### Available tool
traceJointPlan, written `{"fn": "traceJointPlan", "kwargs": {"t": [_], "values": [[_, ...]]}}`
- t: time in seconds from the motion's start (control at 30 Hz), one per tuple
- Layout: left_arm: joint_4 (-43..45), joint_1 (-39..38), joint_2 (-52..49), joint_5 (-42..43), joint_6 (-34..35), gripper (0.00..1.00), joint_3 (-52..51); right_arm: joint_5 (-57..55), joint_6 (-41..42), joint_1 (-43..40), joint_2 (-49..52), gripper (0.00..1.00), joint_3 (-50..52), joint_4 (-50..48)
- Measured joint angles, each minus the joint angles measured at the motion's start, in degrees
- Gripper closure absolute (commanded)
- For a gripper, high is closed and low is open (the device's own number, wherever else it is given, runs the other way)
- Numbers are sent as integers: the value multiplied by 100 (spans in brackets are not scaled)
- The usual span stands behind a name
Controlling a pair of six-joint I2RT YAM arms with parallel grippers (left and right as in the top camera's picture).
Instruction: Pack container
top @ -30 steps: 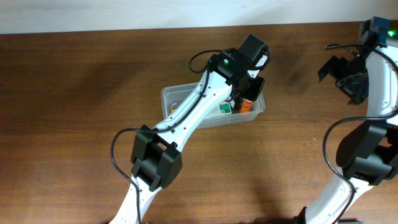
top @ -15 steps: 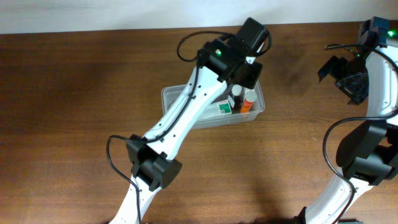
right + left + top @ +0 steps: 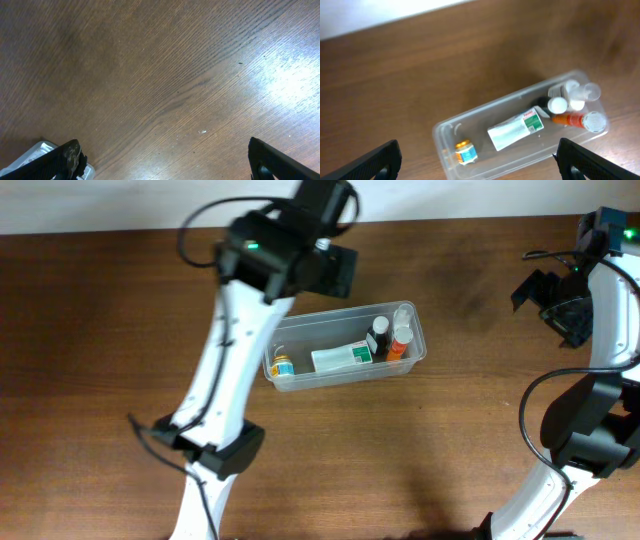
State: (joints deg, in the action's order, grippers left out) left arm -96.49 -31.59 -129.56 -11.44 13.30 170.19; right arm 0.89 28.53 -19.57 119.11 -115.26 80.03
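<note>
Brown wooden bench (image 3: 100,330) | clear container (image 3: 300,383) mid-bench, holding bottles (image 3: 390,338), box (image 3: 340,358), small jar (image 3: 283,366) | left end effector (image 3: 477,150) above it, wide, empty | right end effector (image 3: 164,150) well apart, wide, empty | risk: a descending finger clips the rim or topples upright bottles.

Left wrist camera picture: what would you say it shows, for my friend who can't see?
A clear container sits on a brown wooden table, holding a small jar, a white box with a green label, and a cluster of small bottles at one end. The open left gripper hangs above, its dark fingertips in the bottom corners.
</note>
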Motion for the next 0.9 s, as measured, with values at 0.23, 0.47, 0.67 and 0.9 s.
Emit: {"fn": "traceJointPlan", "kwargs": {"t": [0.23,0.47,0.67,0.9], "values": [[0,42,1449,4,-2,0,-592,0,-4,0,0,2,0,0],[2,44,3926,2,76,1,-3093,0,-2,0,0,2,0,0],[531,44,5604,0,457,1,-5305,-2,-4,0,0,2,0,0],[968,44,6553,2,796,1,-7239,-2,0,0,0,1,0,0]]}}
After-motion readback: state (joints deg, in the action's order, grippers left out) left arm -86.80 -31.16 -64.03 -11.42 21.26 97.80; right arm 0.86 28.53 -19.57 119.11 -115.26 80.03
